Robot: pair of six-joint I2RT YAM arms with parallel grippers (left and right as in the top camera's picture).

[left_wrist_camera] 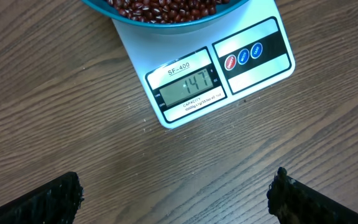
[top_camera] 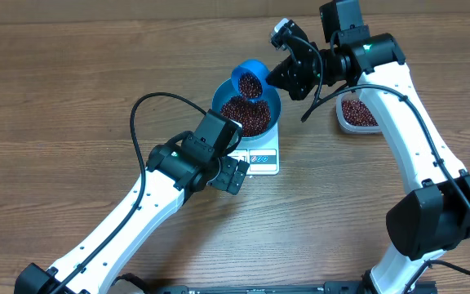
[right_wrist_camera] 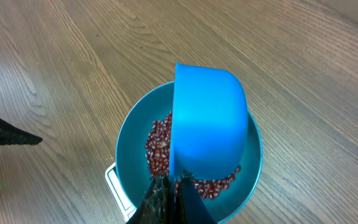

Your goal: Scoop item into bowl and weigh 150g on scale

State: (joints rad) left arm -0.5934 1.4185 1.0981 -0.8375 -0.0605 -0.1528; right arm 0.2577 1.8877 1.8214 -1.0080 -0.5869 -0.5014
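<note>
Two arms are working near the middle of the wooden surface [top_camera: 72, 73]. The right end effector [top_camera: 279, 75] is reaching in from the far-right side, its jaws pinching narrow on the small blue scoop [top_camera: 248, 77], and it is holding that scoop tipped over the far rim of the bowl [top_camera: 274, 102]. Overhead, red-brown beans [top_camera: 246, 114] are showing in the scoop's mouth and are heaping up in the bowl below it.

From the right wrist, the scoop's [right_wrist_camera: 207, 118] smooth underside is filling the centre of the shot. The dark fingers [right_wrist_camera: 160, 199] are closing on its lower end, and beans [right_wrist_camera: 157, 146] are peeking out on either side inside the bowl [right_wrist_camera: 124, 134].

The bowl is sitting on the white scale [top_camera: 263, 155] and covering most of its top, so only the strip along the near edge is showing. In the left wrist view that strip is coming through clearly: the grey display [left_wrist_camera: 187, 85] is reading 147. Beside it, three round buttons [left_wrist_camera: 243, 56], one red and two blue, are lining up.

The left end effector [top_camera: 235, 174] is hovering just at the near edge of the scale, jaws standing wide and gripping nothing. Its two dark fingertips [left_wrist_camera: 55, 199] are sitting in the bottom corners of its own camera view, with bare wood between them.

Toward the right edge of the surface, a clear tub [top_camera: 343, 122] holding more beans is lying beside the bowl, partly under the right arm.
</note>
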